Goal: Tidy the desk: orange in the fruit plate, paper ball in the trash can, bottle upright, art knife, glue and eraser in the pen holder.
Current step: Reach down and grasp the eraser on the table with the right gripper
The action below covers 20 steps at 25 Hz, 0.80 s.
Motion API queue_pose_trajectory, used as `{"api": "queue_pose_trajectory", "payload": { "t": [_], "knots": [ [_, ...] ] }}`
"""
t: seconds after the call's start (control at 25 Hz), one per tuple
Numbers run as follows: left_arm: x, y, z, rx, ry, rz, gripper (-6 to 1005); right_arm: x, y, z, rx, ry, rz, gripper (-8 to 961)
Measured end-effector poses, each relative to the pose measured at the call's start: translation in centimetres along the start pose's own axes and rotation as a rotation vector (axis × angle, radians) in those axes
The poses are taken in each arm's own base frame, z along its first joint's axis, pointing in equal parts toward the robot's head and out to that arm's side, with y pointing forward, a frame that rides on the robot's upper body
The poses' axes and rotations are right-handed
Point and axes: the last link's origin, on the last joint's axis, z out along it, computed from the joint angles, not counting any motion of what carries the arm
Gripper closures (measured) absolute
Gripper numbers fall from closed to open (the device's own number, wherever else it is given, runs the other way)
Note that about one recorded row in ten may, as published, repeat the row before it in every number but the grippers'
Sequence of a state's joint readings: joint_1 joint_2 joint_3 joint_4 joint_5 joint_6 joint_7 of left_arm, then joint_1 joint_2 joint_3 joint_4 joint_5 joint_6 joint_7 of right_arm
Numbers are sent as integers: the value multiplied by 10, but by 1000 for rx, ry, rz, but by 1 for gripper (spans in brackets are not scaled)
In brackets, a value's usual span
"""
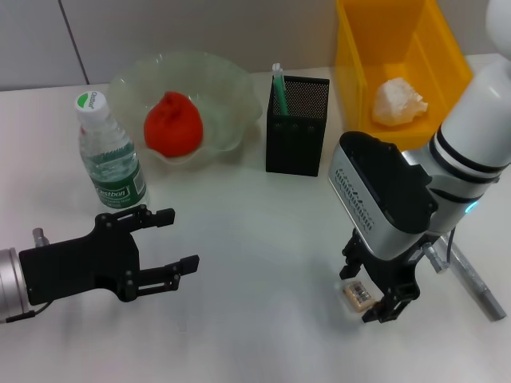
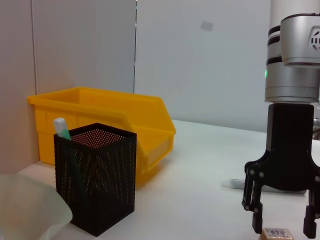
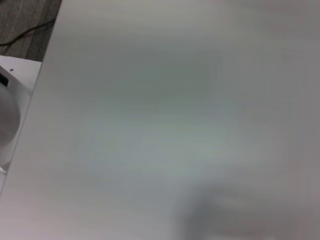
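The orange [image 1: 172, 125] lies in the fruit plate [image 1: 231, 88]. The bottle [image 1: 109, 155] stands upright left of the plate. The paper ball [image 1: 399, 102] lies in the trash can [image 1: 363, 48]. The pen holder [image 1: 297, 126] holds a green-and-white stick [image 1: 279, 80]. My right gripper [image 1: 368, 290] is open and points down, its fingers on either side of the eraser [image 1: 358, 296] on the table. The left wrist view shows this too: the right gripper [image 2: 283, 227] over the eraser [image 2: 276, 233]. A grey art knife [image 1: 473, 279] lies right of it. My left gripper [image 1: 180, 239] is open and empty, below the bottle.
The left wrist view shows the pen holder [image 2: 95, 177] in front of the trash can [image 2: 115, 117], with the plate's rim [image 2: 25, 210] at the near corner. The right wrist view shows only bare white table [image 3: 175, 125] and its edge.
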<state>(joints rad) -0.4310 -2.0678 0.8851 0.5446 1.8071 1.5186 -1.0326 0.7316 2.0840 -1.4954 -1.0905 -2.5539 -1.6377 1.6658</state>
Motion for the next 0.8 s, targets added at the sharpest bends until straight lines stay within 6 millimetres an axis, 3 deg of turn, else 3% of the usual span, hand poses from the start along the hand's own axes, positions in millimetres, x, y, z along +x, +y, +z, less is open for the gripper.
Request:
{"api": "queue_pose_trajectory", "payload": {
  "t": [0.12,0.32,0.8],
  "knots": [
    [1,0,0,4,6,1,197,-1,0,1,-1,4,-7,195],
    [1,-1,-1,7,8,5,197,-2,0,4,0,11,-9,353],
    [1,-1,-1,8,9,6,197,-2,-2,4,9,13,-8,395]
  ]
}}
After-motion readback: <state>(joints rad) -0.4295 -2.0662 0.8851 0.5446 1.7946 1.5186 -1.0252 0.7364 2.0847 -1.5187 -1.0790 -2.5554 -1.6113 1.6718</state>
